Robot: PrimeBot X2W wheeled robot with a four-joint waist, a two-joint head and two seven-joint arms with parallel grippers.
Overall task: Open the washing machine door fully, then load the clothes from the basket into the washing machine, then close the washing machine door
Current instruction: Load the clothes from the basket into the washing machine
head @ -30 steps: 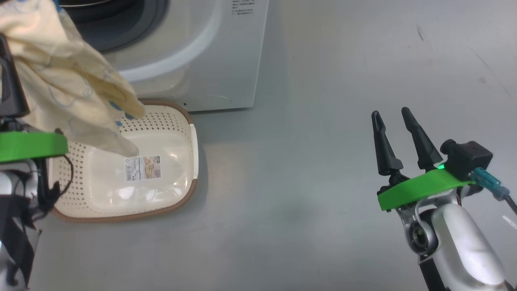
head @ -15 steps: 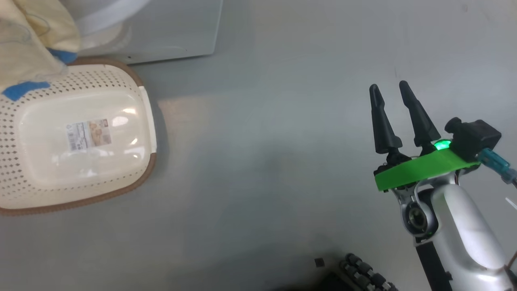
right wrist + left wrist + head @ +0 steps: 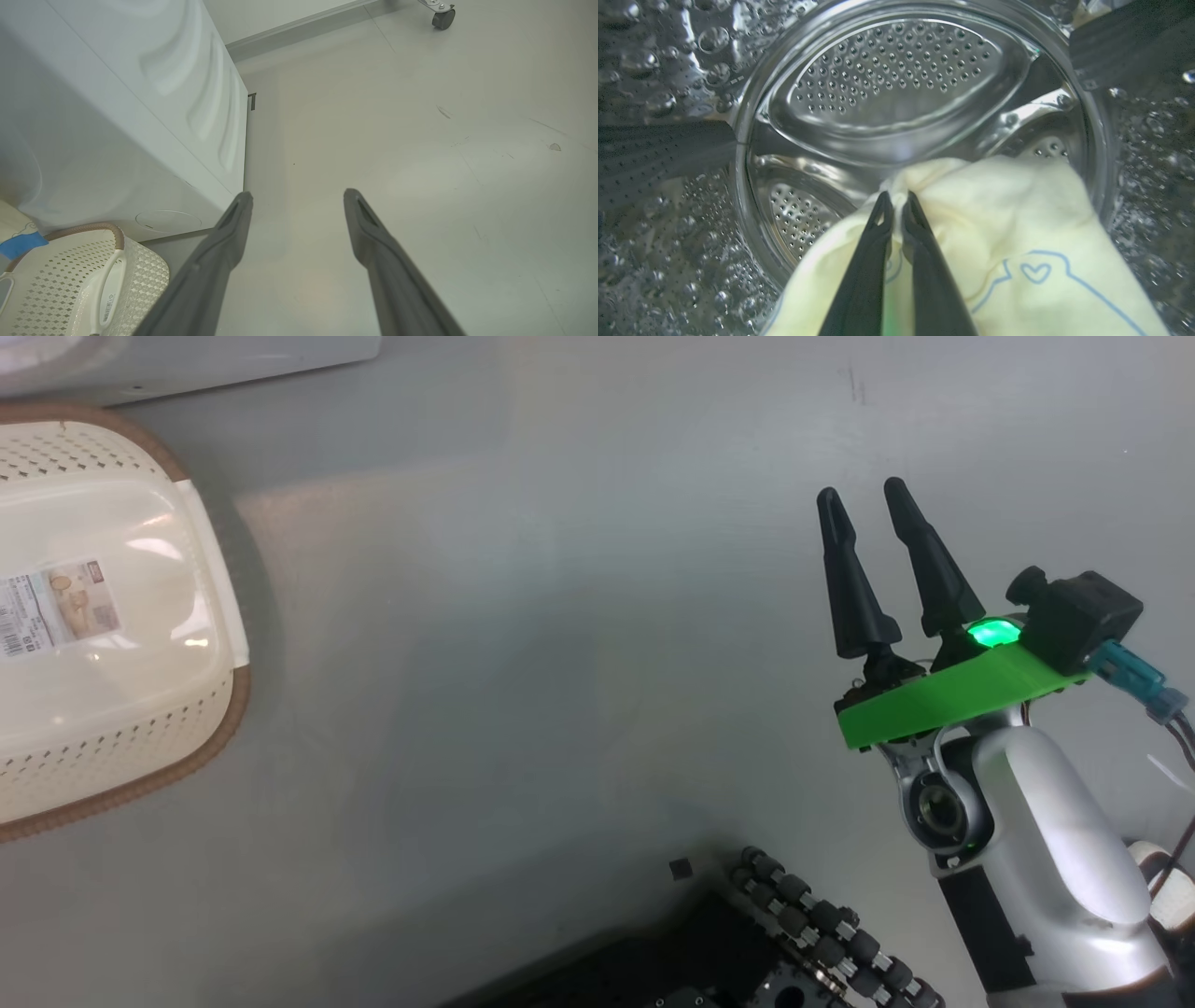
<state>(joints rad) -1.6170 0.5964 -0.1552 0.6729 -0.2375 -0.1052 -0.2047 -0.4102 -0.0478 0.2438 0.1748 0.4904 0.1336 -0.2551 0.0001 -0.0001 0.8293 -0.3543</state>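
As left fingers [image 3: 866, 270] pinch clothes [image 3: 1017, 224], long axis pointing into drum [image 3: 896, 70]

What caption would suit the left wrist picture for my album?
Shut left gripper holds pale yellow cloth with blue line prints inside the washing machine's perforated steel drum.

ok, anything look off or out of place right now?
Nothing spilled or damaged. One oddity: the left gripper is shut on the clothes at the drum, yet the right wrist view shows a pale, blue-trimmed scrap of fabric beside the basket rim, outside the washing machine. Probably a trailing end; it could get pinched on closing.
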